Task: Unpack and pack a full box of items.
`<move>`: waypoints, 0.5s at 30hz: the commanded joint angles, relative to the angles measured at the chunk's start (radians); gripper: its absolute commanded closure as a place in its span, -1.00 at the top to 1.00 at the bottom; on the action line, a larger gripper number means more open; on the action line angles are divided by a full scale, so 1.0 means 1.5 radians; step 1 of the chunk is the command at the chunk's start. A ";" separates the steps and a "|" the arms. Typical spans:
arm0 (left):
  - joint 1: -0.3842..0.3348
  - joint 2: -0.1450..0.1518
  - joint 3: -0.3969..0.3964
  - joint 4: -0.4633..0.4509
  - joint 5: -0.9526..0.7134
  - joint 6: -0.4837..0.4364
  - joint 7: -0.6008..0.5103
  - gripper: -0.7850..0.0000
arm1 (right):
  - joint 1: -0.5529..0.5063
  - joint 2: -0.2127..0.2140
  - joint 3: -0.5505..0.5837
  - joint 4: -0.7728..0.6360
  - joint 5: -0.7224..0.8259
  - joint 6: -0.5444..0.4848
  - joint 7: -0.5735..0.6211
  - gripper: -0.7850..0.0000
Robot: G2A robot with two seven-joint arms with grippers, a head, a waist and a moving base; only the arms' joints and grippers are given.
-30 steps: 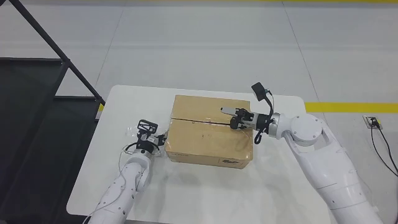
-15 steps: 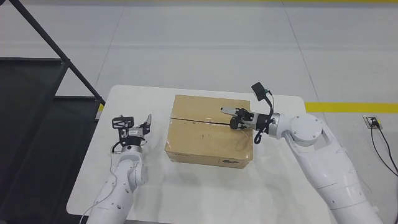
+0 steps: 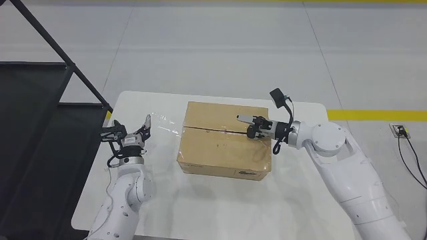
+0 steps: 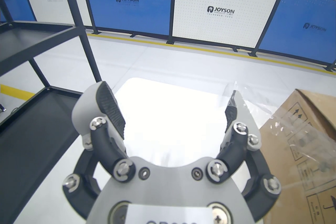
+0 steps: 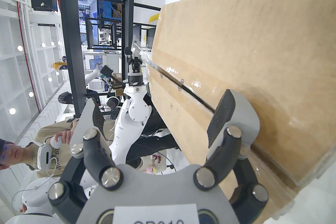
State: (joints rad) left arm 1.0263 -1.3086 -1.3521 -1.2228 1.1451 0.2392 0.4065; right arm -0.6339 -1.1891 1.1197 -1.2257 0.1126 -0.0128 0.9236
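A shut cardboard box (image 3: 223, 143) stands in the middle of the white table (image 3: 200, 203). My left gripper (image 3: 128, 131) hovers over the table's left side, open, well apart from the box. A strip of clear tape (image 3: 164, 119) clings to one of its fingers (image 4: 232, 110) and stretches back to the box (image 4: 302, 151); the same tape (image 4: 258, 108) looks crumpled near that finger. My right gripper (image 3: 248, 125) is open over the box top, one finger (image 5: 223, 114) resting beside the centre seam of the box (image 5: 249, 38).
A black metal rack (image 3: 40, 147) stands right against the table's left edge, its shelf (image 4: 39, 135) close to my left gripper. Bare table lies in front of the box and to its left. A yellow floor line (image 3: 373, 115) runs off to the right.
My left gripper has moved left from the box's left side towards the rack, drawing the clear tape out behind it. The right arm and the box have stayed still.
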 commanded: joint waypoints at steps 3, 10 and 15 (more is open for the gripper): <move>0.033 0.001 -0.012 -0.055 0.007 0.007 0.002 1.00 | -0.012 0.000 0.001 -0.012 -0.001 0.016 -0.025 1.00; 0.059 -0.002 -0.029 -0.103 -0.011 0.016 0.008 1.00 | -0.007 -0.004 -0.012 -0.007 -0.009 0.040 -0.053 1.00; 0.051 -0.005 -0.033 -0.104 -0.017 0.019 -0.009 1.00 | -0.006 -0.006 -0.014 -0.004 -0.008 0.042 -0.063 1.00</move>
State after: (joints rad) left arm 1.1063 -1.3146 -1.4015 -1.3787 1.1203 0.2663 0.3986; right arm -0.6421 -1.1974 1.0982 -1.2318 0.0994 0.0512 0.8305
